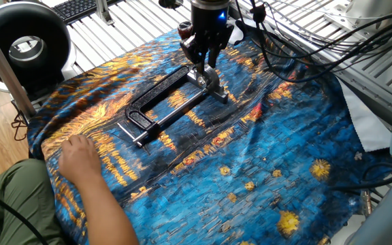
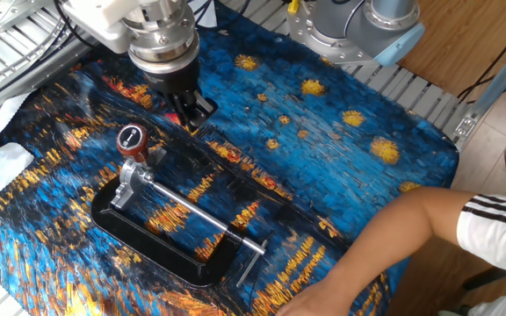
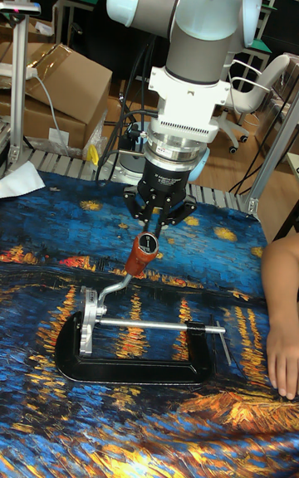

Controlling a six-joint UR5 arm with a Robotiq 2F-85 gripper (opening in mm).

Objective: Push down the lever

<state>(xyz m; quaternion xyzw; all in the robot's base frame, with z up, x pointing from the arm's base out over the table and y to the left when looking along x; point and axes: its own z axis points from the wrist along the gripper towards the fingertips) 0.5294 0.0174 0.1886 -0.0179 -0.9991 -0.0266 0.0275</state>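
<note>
Table is covered by a blue and orange painted cloth (image 1: 264, 163), wrinkled, spread over slatted metal.

UR5 arm (image 3: 195, 55) comes down from above near the far edge of the cloth, wrist vertical, cables trailing off it.

Black clamp (image 1: 156, 102) lies flat on the cloth, C-shaped frame with a silver screw rod (image 2: 191, 213) running across its opening and a small T-handle at one end. Silver head (image 3: 89, 312) sits at the opposite end of the frame.

A person's hand (image 1: 80, 155) rests flat on the cloth just beside the T-handle end, not touching the clamp. Forearm with a striped sleeve shows in the other fixed view.

Lever (image 3: 133, 270) rises from the silver head, tilted up and away from the frame: slim silver arm, red-brown knob (image 2: 131, 140) on top with a dark round cap. It's raised, not down.

Gripper (image 3: 154, 222) hangs pointing down, directly above the knob in the tall view. Fingers (image 2: 188, 110) are drawn in close together with nothing between them. From the other fixed view the tips sit beside and beyond the knob, apart from it; can't tell contact from the tall view.
</note>
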